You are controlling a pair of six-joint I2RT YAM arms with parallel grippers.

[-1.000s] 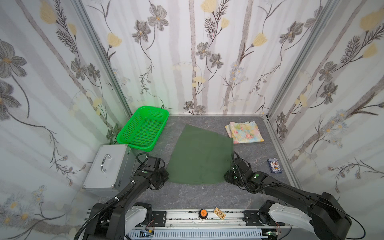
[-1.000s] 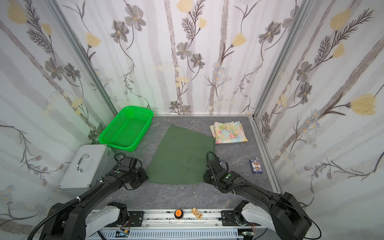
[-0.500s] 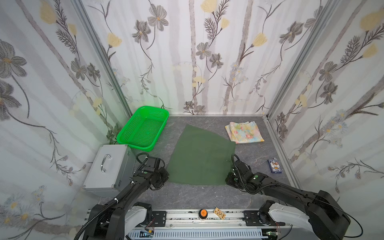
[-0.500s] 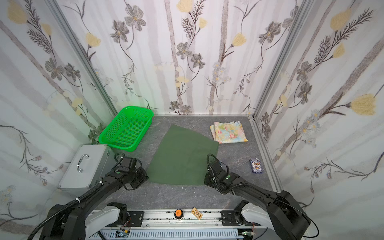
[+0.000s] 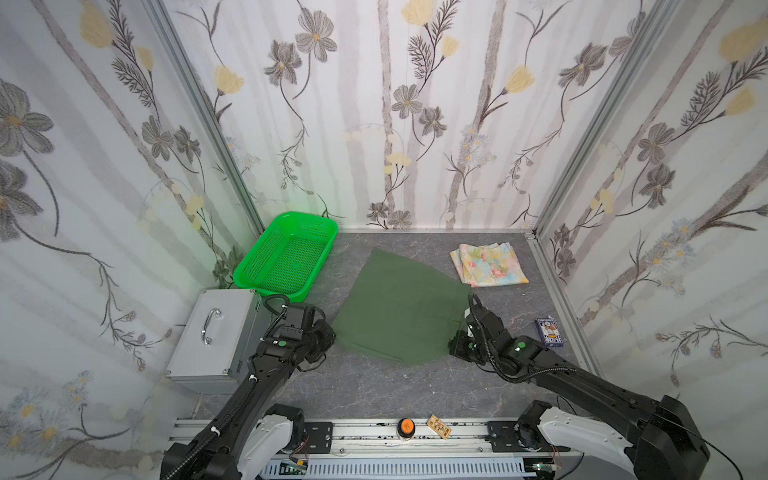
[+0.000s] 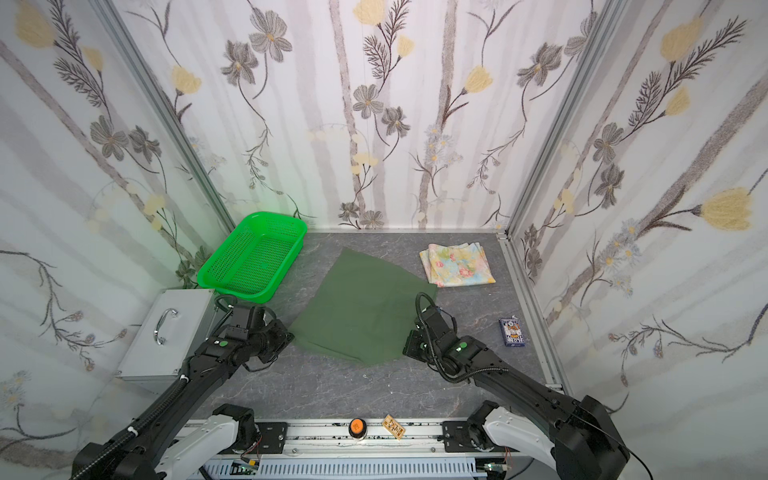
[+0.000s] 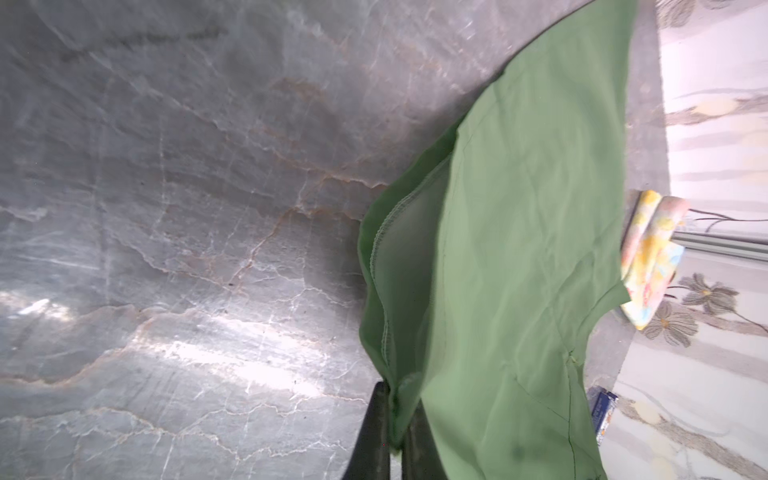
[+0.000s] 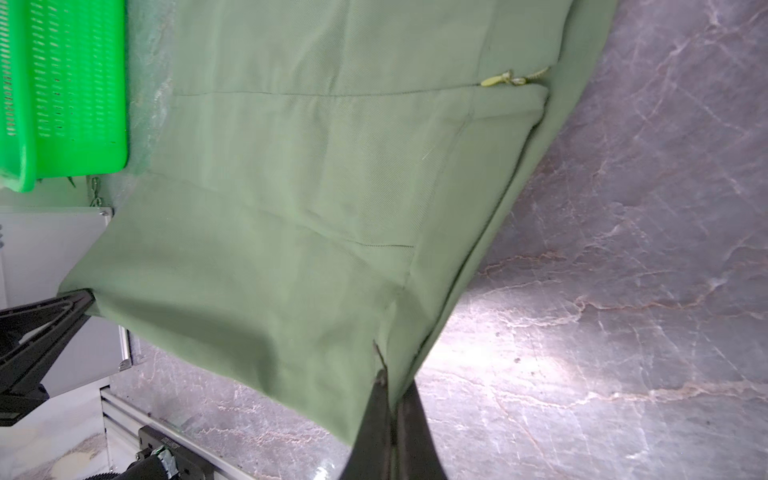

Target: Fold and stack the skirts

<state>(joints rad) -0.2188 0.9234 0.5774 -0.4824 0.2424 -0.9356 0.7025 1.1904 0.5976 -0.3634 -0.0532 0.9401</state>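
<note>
The olive skirt (image 5: 399, 307) is plain dark green. At 1 o'clock from it, the floral skirt (image 5: 488, 266) is pastel yellow and blue with pink flowers. At 10 o'clock, the basket (image 5: 286, 257) is bright green mesh. The worktop (image 5: 374, 386) is grey with pale marble veins.

a robot test booth, floral wallpaper panels (image 5: 415, 124) on aluminium framing (image 5: 209, 124)

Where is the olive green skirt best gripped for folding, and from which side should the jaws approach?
I would grip the green skirt at its two near corners, one per arm, each coming low from its own outer side. It lies spread flat, so only edges offer a lip to pinch. The left gripper and right gripper are shut there.
</note>
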